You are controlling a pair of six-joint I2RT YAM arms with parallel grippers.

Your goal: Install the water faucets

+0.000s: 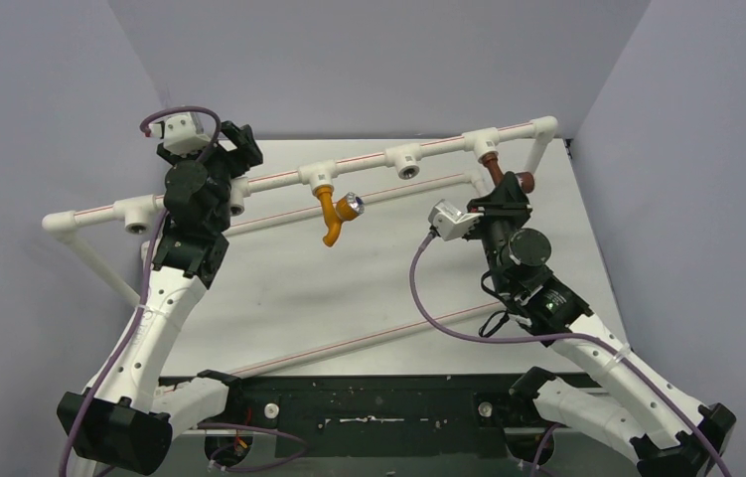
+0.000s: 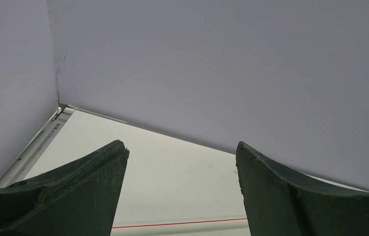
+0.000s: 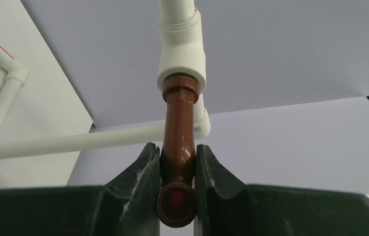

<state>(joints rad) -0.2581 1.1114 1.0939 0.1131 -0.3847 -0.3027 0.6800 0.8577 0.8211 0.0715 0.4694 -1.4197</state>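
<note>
Right gripper (image 3: 178, 157) clamped on red-brown faucet (image 3: 179, 123), seated in far-right T socket (image 3: 182, 54) of pipe rail (image 1: 279, 177). Long axis runs from socket to gripper, spout end toward wrist camera. Side wall (image 1: 686, 149) close; open table (image 1: 398, 288) inboard. Orange faucet (image 1: 328, 213) in mid-rail socket, spout toward arms. Left gripper (image 2: 180, 157) wide apart.

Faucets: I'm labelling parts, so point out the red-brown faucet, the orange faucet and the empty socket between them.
red-brown faucet (image 3: 178, 130), right wrist view, its body
orange faucet (image 1: 327, 209), top view, its bent body
empty socket (image 1: 407, 159), top view, its white collar
</note>
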